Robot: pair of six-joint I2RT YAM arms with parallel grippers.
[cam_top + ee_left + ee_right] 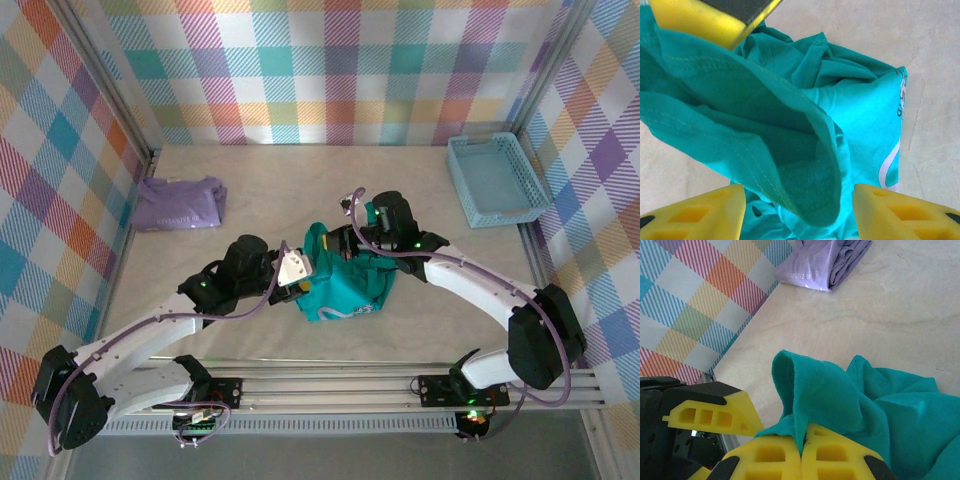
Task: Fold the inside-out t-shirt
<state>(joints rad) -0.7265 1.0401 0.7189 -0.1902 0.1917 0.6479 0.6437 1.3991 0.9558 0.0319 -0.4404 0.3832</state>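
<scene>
The inside-out t-shirt (345, 290), teal-green, lies bunched at the middle of the table. My right gripper (802, 440) is shut on a pinched fold of its fabric (840, 395) and holds that edge up above the heap. My left gripper (799, 200) is open. Its yellow fingers (710, 212) stand wide apart on either side of a hanging loop of the t-shirt (790, 115), without touching it. In the top view the left gripper (300, 272) is at the heap's left side and the right gripper (345, 232) at its upper edge. A white print shows on the cloth (890, 167).
A folded pale lavender garment (180, 203) lies at the back left by the wall, also in the right wrist view (825, 260). A light blue basket (495, 180) stands at the back right. Checked walls close in the table on three sides.
</scene>
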